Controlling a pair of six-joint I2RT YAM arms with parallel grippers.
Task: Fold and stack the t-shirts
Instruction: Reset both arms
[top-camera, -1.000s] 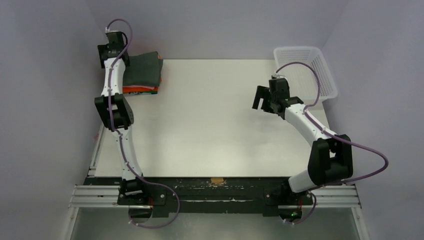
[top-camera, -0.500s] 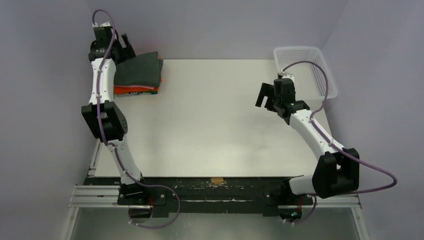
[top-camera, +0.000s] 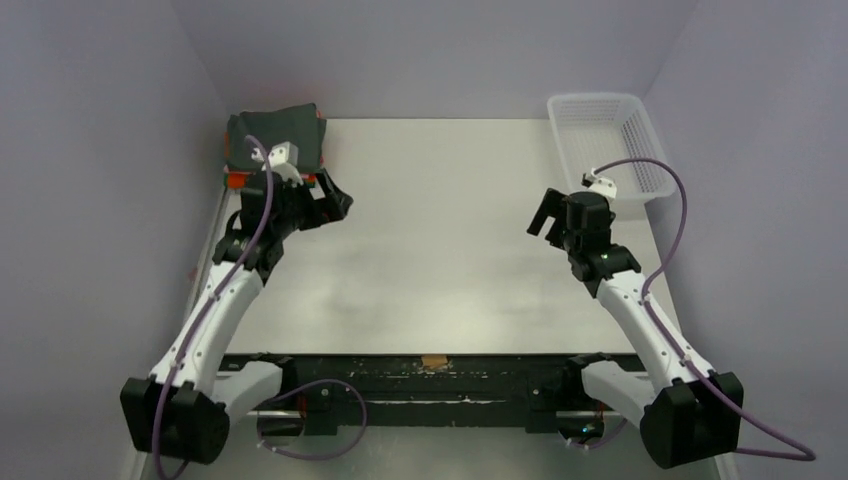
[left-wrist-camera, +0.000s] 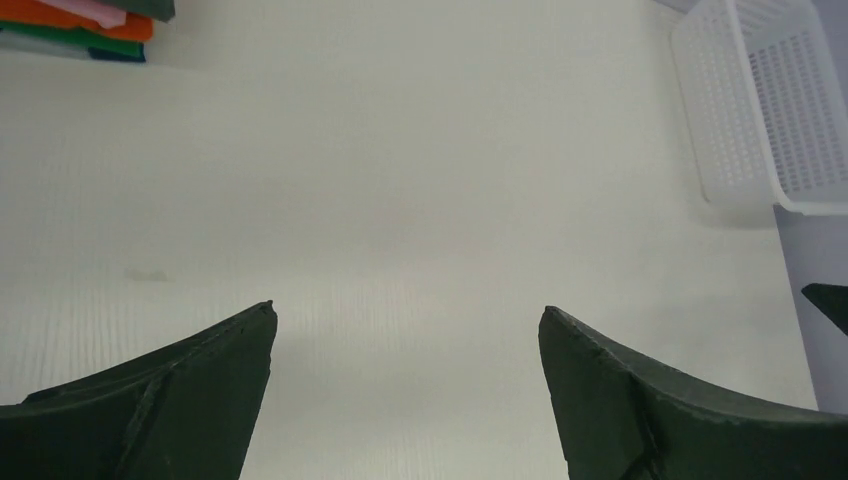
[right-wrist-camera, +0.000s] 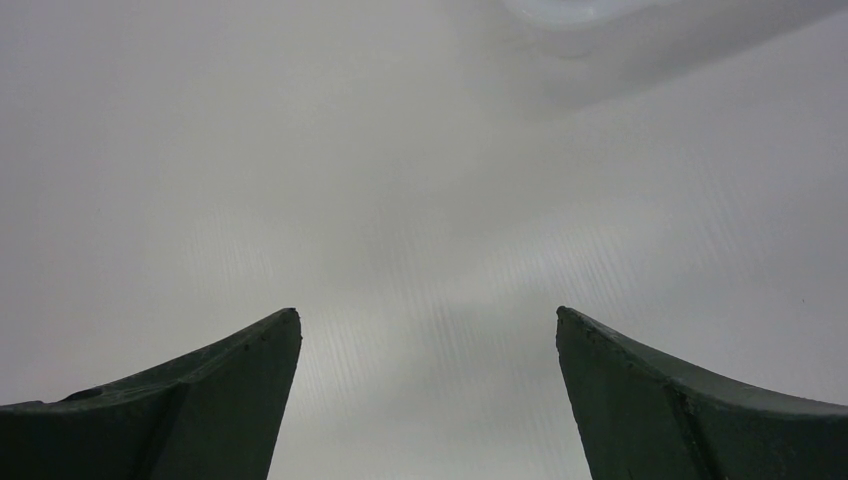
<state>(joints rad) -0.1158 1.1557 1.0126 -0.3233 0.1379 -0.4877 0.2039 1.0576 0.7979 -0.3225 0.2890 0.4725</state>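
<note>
White table (top-camera: 440, 250) between grey walls. Folded t-shirts (top-camera: 295, 130) sit stacked at upper left of the frame, charcoal on top. Both the left gripper (top-camera: 330, 200) and right gripper (top-camera: 545, 218) hang open, empty. Risk: the left arm, close beside the shirts, could knock them askew.

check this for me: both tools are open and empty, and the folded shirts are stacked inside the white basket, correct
Wrong in one respect: the folded shirts are stacked on the table at its far left corner, not inside the white basket, as the top external view shows. The left tool and right tool are open and empty.
</note>
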